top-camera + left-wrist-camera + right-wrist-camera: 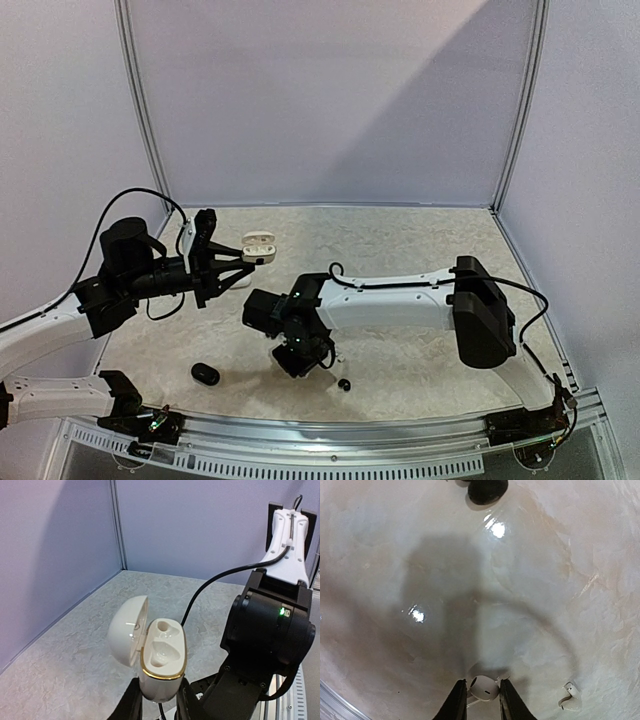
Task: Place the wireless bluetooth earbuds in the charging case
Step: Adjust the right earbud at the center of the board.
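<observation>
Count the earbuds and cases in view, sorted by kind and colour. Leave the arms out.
White earbuds: 2
Black earbuds: 2
White charging case, lid open: 1
Black case, shut: 1
White case on the table: 1
Total: 7

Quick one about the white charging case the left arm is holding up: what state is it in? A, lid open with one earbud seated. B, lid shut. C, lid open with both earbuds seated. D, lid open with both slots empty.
D: the left wrist view shows the white charging case, clamped in the left gripper, with its lid flipped open and both wells bare.
</observation>
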Motion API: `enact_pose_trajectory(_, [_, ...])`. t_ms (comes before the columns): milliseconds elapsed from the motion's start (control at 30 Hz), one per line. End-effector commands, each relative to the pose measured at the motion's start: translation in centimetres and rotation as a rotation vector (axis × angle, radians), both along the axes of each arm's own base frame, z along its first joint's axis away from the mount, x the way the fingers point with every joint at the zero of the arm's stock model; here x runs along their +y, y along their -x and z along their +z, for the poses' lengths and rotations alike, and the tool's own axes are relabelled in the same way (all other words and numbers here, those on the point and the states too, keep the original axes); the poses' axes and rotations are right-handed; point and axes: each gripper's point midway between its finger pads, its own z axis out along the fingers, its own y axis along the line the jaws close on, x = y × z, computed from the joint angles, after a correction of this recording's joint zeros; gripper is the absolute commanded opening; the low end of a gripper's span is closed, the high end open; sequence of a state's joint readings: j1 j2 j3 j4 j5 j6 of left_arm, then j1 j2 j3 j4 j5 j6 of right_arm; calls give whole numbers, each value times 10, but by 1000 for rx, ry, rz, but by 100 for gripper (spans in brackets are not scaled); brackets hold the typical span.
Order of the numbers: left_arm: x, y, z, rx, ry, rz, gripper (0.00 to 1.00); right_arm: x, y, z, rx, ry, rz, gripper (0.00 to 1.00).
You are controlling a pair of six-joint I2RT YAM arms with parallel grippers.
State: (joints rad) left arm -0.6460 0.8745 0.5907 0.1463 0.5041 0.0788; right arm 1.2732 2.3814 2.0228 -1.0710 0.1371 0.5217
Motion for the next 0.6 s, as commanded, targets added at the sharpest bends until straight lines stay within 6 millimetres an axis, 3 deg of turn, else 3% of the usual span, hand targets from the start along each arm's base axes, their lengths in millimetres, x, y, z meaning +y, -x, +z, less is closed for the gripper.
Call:
enact_pose_trajectory(0, [-1, 4, -3, -7, -8, -7, 0, -2, -2, -6, 8, 20, -19, 19])
enact_pose_trajectory(567, [-1, 4, -3, -16, -13, -6, 0, -5, -2, -13, 12, 48, -14, 20])
